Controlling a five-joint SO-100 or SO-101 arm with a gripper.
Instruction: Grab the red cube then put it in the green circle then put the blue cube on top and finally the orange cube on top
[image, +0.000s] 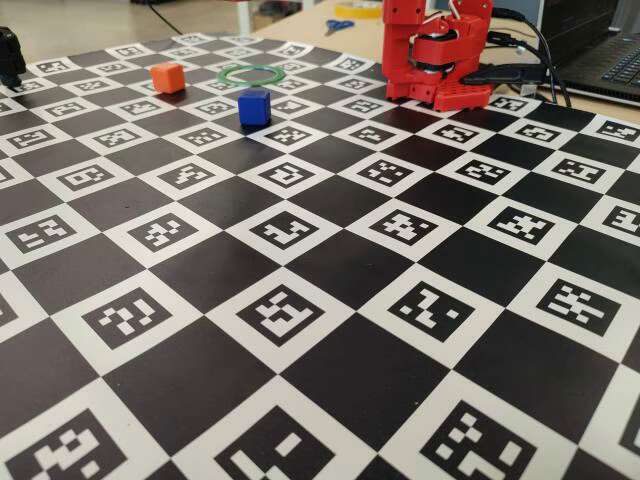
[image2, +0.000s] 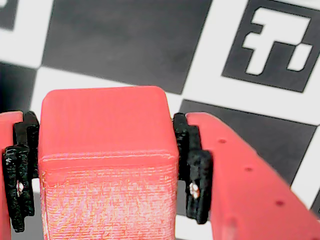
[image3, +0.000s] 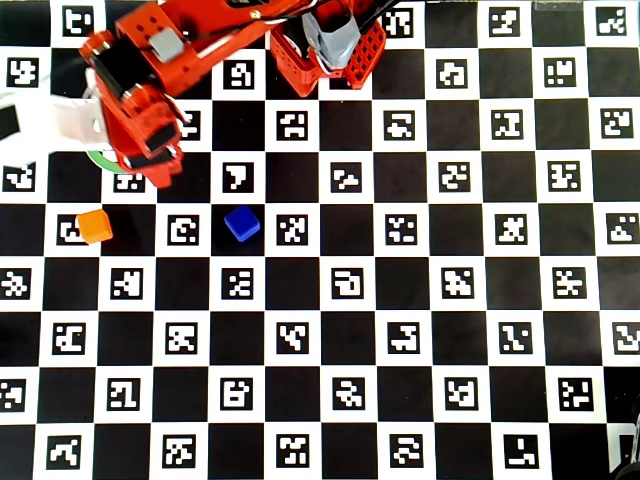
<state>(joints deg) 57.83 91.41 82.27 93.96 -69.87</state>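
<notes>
The red cube fills the wrist view, clamped between the black pads of my gripper, which is shut on it above the checkered board. In the overhead view the gripper hangs beside the green circle, covering most of the ring and hiding the red cube. The fixed view shows the whole green circle lying bare on the board, with no gripper in frame. The orange cube sits to its left there. The blue cube stands just in front of it.
The arm's red base stands at the far edge of the checkered marker board. Behind the board lie blue-handled scissors, cables and a laptop. A black object stands at the far left.
</notes>
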